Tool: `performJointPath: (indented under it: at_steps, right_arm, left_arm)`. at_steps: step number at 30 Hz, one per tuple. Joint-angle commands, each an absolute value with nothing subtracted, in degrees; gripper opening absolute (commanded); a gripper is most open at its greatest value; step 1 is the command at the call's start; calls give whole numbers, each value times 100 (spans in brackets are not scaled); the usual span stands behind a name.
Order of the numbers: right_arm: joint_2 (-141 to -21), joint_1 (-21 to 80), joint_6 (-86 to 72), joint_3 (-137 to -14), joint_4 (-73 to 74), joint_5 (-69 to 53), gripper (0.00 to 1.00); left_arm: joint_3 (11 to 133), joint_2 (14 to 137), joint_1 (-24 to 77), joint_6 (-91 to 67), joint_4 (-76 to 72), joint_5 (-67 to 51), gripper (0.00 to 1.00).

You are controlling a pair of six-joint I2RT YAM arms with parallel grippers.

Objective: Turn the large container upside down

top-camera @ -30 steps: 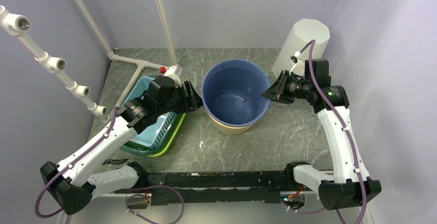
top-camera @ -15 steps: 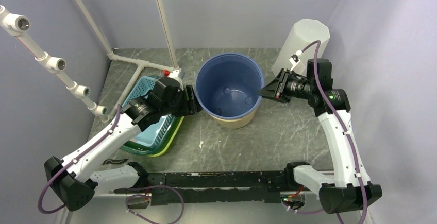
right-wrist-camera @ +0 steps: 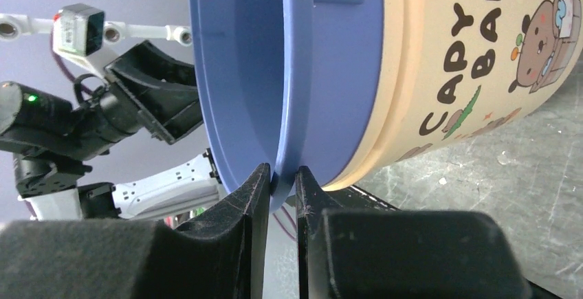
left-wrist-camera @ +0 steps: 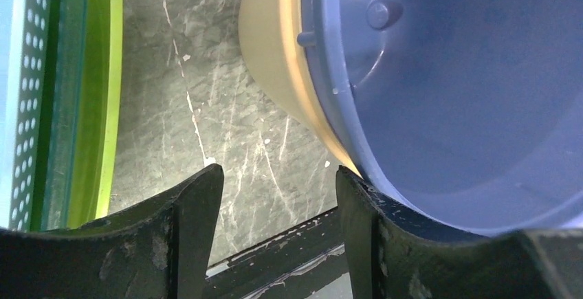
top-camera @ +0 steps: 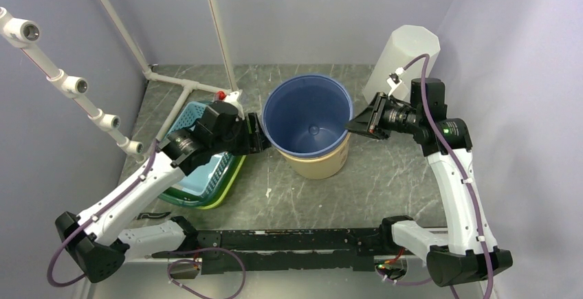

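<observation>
Top view: large container (top-camera: 309,117) showing at centre of table (top-camera: 385,175), mouth facing up, blue lining visible, btwn both grippers; can't tell whether base is resting fully. Right gripper (top-camera: 350,126) pinching its right rim. Left gripper (top-camera: 260,135) hovering just beside the left rim, over the edge of basket (top-camera: 206,175). White cylinder (top-camera: 402,55) standing rear right, apart.

Left wrist: jaws standing wide, gripping nothing; one finger lying just beside the blue rim, contact unclear.

Right wrist: fingers clamping the thin blue rim, one inside, one outside. Beige wall w/ "CAPY BAR" print showing.
</observation>
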State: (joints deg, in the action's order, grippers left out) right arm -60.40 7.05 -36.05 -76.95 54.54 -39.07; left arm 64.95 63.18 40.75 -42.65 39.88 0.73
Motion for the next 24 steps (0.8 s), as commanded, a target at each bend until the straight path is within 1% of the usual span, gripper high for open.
performJointPath:
  at_steps: [1,4,7,9,13,16,18,20,24]
  right_arm:
    - [-5938,743,-3324,-7970,5439,-3795,0]
    - [-5903,740,-3263,-7951,5528,-3679,0]
    - [-5872,743,-3261,-7932,5521,-3690,0]
    - [-5863,739,-3263,-7928,5507,-3720,0]
    - [-5845,738,-3232,-7992,5534,-3736,0]
    - [-5845,738,-3220,-8024,5548,-3760,0]
    - [-5838,741,-3218,-8025,5555,-3770,0]
    - [-5823,742,-3223,-8018,5545,-3768,0]
    - [-5797,738,-3234,-8005,5538,-3779,0]
  left_arm:
    - [6976,5929,4104,-4165,4047,272,68]
    - [7241,5819,4099,-4049,4041,360,74]
    - [7530,5916,4096,-3893,3879,373,84]
    - [7752,6142,4096,-3800,3786,292,85]
    - [8314,6847,4060,-3755,4023,426,85]
    - [8602,7252,3902,-3728,4269,283,83]
    - [8666,7414,3873,-3718,4330,232,80]
    - [8692,7507,3866,-3695,4410,238,75]
    - [8633,7539,3867,-3597,4363,249,73]
